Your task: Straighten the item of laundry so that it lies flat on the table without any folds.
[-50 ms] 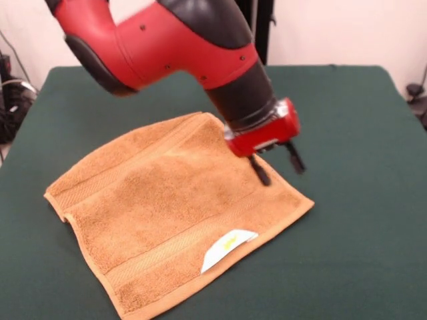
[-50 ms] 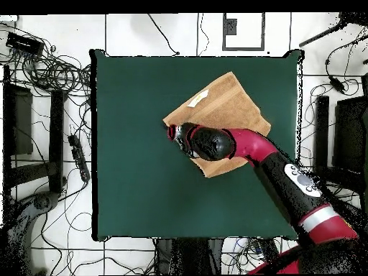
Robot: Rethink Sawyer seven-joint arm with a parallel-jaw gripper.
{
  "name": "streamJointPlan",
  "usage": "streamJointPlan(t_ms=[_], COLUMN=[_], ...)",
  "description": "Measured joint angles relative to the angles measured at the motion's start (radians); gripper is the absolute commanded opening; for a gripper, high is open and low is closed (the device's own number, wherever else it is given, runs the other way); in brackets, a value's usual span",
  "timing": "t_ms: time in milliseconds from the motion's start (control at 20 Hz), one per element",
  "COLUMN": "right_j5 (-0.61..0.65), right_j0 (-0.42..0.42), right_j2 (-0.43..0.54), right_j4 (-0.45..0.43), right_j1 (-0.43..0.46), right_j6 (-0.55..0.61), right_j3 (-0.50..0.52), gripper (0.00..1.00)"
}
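Towel (image 1: 170,213) lies near mid-table (image 1: 360,120), mostly spread, but its left edge looks curled under. Pincer (image 1: 279,163) hovers released, holding nothing, over the right corner. Next, I'd say: you go to that left edge & pull it flat.

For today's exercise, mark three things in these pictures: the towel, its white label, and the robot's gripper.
towel (image 1: 153,213): front view, on the middle of its top surface.
white label (image 1: 225,250): front view, on the label's centre, at the towel's near edge.
gripper (image 1: 279,164): front view, midway between its two black fingertips, which stand apart.
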Motion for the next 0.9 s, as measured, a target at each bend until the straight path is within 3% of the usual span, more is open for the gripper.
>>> streamJointPlan(t_ms=[400, 900], right_j5=[0.225, 0.415], right_j0=[0.057, 0.058], right_j2=[-0.119, -0.16], right_j4=[-0.047, -0.045], right_j1=[-0.172, -0.262], right_j6=[0.0, 0.0], right_j3=[-0.074, -0.202], gripper=[1.0, 1.0])
